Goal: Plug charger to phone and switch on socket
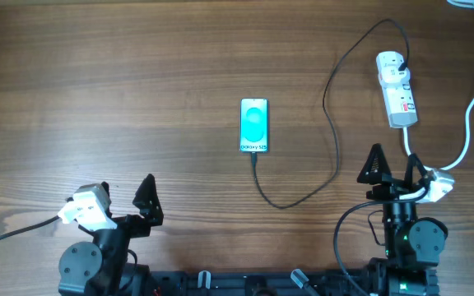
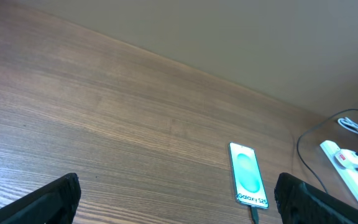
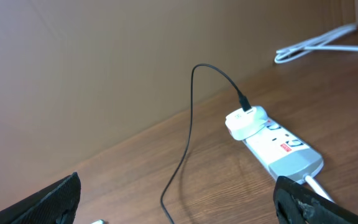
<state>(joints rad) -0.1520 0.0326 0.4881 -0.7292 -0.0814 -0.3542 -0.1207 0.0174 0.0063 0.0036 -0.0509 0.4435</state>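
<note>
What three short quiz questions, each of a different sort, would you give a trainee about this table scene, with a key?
1. True or false: the left hand holds the phone.
2. Choose one. The charger leads from the phone's near edge to: A, the socket; B, a laptop; C, a wall outlet.
3. Fill in the word: the right hand grips nothing, and its jaws stand ___.

Key: 1 false, because the phone lies alone on the table and the left hand is open; 2 A; 3 open.
</note>
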